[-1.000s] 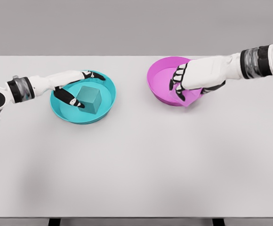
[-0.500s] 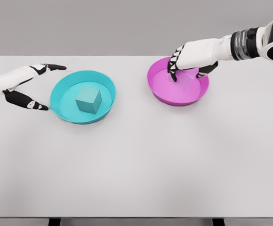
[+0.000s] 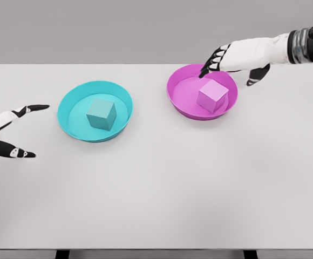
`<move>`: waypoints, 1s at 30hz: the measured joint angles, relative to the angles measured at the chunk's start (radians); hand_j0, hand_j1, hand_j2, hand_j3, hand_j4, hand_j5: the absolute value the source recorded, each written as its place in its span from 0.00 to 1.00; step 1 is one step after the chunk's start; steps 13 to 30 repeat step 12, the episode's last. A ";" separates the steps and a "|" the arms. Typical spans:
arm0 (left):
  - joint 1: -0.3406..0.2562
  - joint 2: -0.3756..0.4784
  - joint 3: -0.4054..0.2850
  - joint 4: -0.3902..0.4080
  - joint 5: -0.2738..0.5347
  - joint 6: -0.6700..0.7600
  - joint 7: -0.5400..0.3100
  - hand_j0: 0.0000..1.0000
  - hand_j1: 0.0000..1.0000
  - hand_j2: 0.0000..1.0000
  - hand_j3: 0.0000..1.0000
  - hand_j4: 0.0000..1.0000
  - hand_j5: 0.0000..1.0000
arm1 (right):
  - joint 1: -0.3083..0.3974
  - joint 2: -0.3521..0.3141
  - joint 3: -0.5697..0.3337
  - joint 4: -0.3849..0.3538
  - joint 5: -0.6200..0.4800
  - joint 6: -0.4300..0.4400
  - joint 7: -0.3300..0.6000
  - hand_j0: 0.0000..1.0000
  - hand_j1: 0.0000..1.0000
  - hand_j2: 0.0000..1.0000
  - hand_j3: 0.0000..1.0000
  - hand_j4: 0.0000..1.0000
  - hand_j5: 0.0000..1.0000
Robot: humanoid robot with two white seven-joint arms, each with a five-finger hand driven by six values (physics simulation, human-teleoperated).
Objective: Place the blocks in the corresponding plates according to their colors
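A teal block (image 3: 101,114) rests inside the teal plate (image 3: 70,121) at the left of the table. In the magenta plate (image 3: 182,103) at the right lies a pink block (image 3: 212,96). My left hand (image 3: 17,131) hovers at the left edge, well clear of the teal plate, fingers spread and holding nothing. My right hand (image 3: 229,67) is raised above the far rim of the magenta plate, fingers relaxed and apart from the pink block.
The white table (image 3: 156,194) stretches wide in front of both plates. A grey wall stands behind its far edge.
Both hands have let go of their blocks and drawn away: the left hand slid left and toward me off the teal plate, the right hand rose up and back from the magenta plate.
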 measured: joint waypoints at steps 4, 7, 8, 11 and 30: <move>0.000 -0.001 0.017 -0.001 0.002 0.000 0.000 1.00 1.00 1.00 1.00 1.00 1.00 | 0.063 -0.122 -0.043 0.004 -0.093 0.000 0.000 1.00 1.00 1.00 1.00 1.00 1.00; 0.003 -0.001 0.020 -0.002 0.002 0.000 0.000 1.00 1.00 1.00 1.00 1.00 1.00 | 0.107 -0.186 -0.053 0.021 -0.127 -0.001 0.000 1.00 1.00 1.00 1.00 1.00 1.00; 0.003 -0.001 0.021 -0.002 0.001 0.000 0.000 1.00 1.00 1.00 1.00 1.00 1.00 | 0.112 -0.198 -0.055 0.026 -0.133 0.000 0.000 1.00 1.00 1.00 1.00 1.00 1.00; 0.003 0.003 0.019 -0.001 0.000 0.000 0.000 1.00 1.00 1.00 1.00 1.00 1.00 | 0.114 -0.219 -0.057 0.042 -0.143 0.000 0.000 1.00 1.00 1.00 1.00 1.00 1.00; 0.003 0.004 0.019 -0.001 0.000 0.000 0.000 1.00 1.00 1.00 1.00 1.00 1.00 | 0.114 -0.222 -0.058 0.047 -0.144 0.000 0.000 1.00 1.00 1.00 1.00 1.00 1.00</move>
